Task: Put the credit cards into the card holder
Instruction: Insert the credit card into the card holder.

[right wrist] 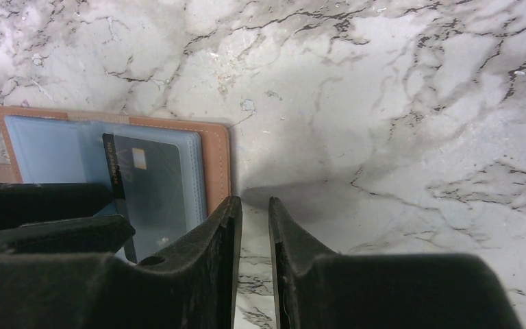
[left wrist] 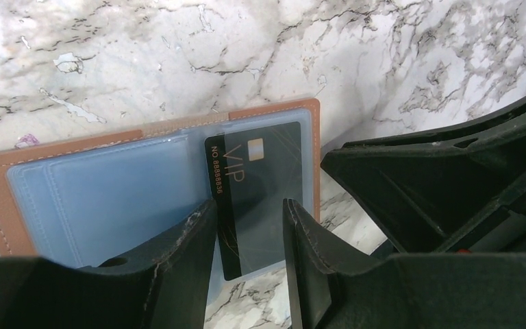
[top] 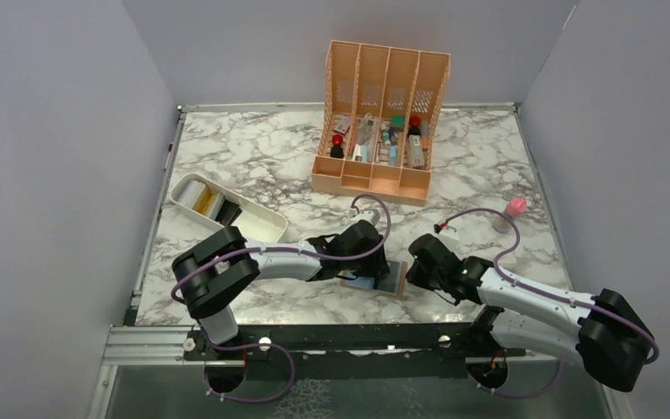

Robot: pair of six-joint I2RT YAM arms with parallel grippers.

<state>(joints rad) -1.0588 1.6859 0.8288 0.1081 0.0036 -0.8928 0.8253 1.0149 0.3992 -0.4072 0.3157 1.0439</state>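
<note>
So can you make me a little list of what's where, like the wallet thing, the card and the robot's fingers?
card holder: open flat on the marble table, blue inside facing up
card: black, says VIP, partly slid into a clear sleeve, near end sticking out
left fingers: apart, one on each side of the card's near end
right fingers: close together, nothing between them, at the holder's edge nearest the card

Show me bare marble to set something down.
Free: the marble table between white oblong tray and tall peach organizer; between organizer and pink-capped bottle. Crowded: near centre, left gripper and right gripper over the open brown card holder.
</note>
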